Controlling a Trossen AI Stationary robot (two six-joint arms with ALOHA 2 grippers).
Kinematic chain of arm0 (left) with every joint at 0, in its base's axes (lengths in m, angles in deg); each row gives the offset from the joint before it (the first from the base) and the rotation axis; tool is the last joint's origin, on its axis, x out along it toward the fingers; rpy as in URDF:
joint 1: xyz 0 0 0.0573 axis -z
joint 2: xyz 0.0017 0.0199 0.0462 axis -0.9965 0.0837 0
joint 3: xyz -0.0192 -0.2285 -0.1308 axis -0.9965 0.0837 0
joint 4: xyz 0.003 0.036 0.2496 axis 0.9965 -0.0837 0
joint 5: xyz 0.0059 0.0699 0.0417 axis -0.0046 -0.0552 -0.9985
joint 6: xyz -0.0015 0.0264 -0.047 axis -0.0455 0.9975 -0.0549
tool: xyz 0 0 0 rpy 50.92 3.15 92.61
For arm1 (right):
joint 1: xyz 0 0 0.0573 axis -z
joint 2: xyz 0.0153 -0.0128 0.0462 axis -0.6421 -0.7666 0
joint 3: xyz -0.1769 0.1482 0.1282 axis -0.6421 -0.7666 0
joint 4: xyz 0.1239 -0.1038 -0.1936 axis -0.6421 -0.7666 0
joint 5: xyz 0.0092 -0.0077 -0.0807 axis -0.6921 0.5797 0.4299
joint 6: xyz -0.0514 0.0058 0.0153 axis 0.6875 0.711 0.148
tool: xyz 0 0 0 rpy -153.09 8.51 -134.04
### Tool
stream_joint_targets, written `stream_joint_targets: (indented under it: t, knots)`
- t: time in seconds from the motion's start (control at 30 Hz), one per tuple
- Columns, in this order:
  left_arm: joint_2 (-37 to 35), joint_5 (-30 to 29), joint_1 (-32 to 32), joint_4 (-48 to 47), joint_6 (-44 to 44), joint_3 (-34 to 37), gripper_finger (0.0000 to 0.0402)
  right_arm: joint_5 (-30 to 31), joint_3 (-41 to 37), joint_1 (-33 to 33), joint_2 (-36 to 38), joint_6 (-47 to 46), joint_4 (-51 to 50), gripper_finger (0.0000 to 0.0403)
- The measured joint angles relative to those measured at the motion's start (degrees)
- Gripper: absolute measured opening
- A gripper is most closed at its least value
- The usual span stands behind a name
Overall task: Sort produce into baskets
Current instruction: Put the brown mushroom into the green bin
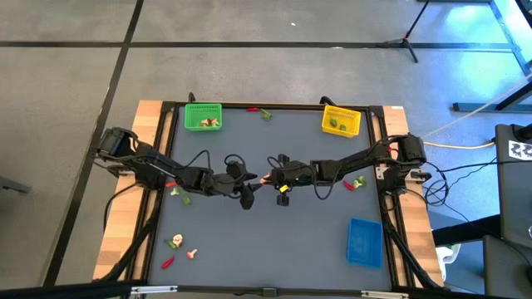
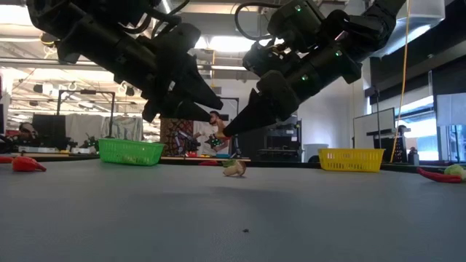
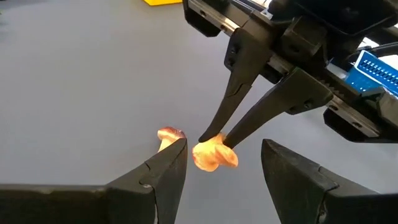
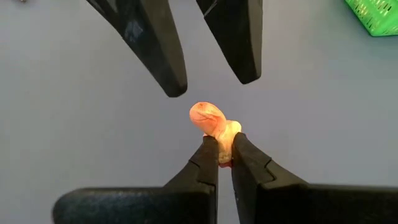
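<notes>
Above the middle of the dark table [image 1: 274,241] our two grippers meet tip to tip. We reach our right gripper [image 4: 224,146] in from the yellow basket's [image 1: 341,121] side, its arm stretched low and nearly level; its fingers are pinched almost together on a pale mushroom piece [image 4: 214,127], which hangs in the air clear of the table. We hold our left gripper [image 3: 224,155] opposite, coming from the green basket's [image 1: 203,115] side, with its fingers spread wide on either side of that same piece and gripping nothing. In the low view both sets of fingers slope down toward each other, and a second mushroom piece [image 2: 234,169] lies on the table just under them.

We count three baskets: green and yellow at the far edge, and a blue basket [image 1: 364,242] near the front corner below the yellow one. The green basket holds pale pieces, the yellow one green pieces; how many of each we cannot tell.

Loose produce elsewhere: a red chili [image 1: 253,109] and a green piece [image 1: 266,115] between the green and yellow baskets; a red and green pair [image 1: 355,183] below the yellow basket; a small cluster [image 1: 178,194] under our left arm; and a group of about three [image 1: 178,249] toward the front corner on the green basket's side.
</notes>
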Motion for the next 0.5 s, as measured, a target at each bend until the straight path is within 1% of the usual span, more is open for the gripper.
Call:
stream_joint_targets:
  t: [0.27, 0.43, 0.5]
  knots:
    - [0.0, 0.0, -1.08, -0.04, 1.29, 0.01, 0.02, 0.15, 0.0, 0.0, 0.0, -0.04, 0.02, 0.0019]
    - [0.0, 0.02, -1.52, 0.01, 3.16, 0.01, 0.02, 1.46, 0.0, 0.02, 0.0, -0.31, 0.04, 0.0019]
    - [-0.02, 0.89, -1.47, 0.06, 3.52, 0.01, 0.02, 1.44, 0.0, 0.02, 0.0, -1.08, 0.45, 0.0019]
